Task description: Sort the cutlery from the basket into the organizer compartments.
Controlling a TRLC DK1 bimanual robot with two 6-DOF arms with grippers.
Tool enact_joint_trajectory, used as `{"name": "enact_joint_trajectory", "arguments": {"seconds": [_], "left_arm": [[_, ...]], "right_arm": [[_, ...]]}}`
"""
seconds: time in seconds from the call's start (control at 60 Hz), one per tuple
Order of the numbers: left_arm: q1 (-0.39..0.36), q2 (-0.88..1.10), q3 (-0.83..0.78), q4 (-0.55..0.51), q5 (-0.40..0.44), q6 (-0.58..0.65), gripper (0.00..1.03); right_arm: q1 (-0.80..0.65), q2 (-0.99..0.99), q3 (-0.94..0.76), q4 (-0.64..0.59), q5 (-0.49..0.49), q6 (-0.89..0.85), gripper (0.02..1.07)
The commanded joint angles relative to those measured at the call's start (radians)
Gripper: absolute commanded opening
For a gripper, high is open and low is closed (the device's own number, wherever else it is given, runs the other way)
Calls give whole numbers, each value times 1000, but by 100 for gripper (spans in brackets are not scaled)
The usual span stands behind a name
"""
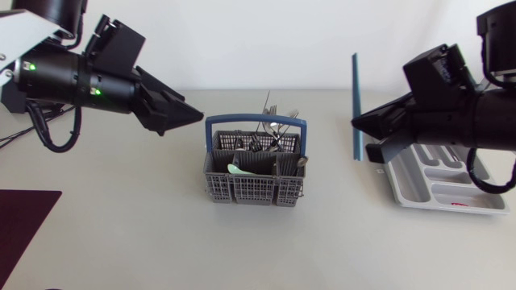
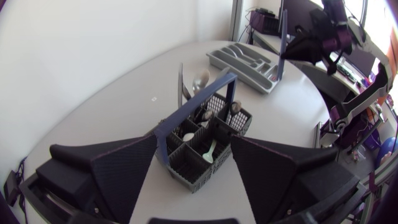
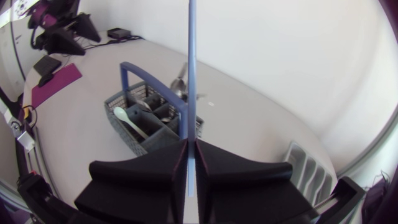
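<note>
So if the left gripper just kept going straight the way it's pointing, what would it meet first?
Most likely the cutlery basket: the left wrist view shows it straight ahead of the open left gripper. Height is unclear, so the blue handle may come before the grey wall.

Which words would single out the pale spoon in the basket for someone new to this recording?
Find the grey basket with a blue handle in the middle of the table. In one of its compartments a pale green spoon lies slanted. The other cutlery is metal and stands taller behind it.
</note>
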Motion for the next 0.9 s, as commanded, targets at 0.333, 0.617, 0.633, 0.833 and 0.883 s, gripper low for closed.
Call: {"name": "enact_joint_trajectory", "arguments": {"seconds": [0.333,0.617,0.633,0.833,0.883], "left_arm": [[-148,143,84,-203,-133,-82,75],[-173,222,119,-252,-198,-169,75],[-173,233,122,-255,-202,-175,75],[-176,296,162,-275,-233,-234,73],[-177,315,177,-282,-237,-254,72]], "right_arm": [[-458,189,-22,5,-3,-31,7],[-589,422,10,94,22,-13,7],[-599,450,20,97,23,-13,7],[-623,611,70,148,33,1,7],[-623,645,86,160,37,4,7]]}}
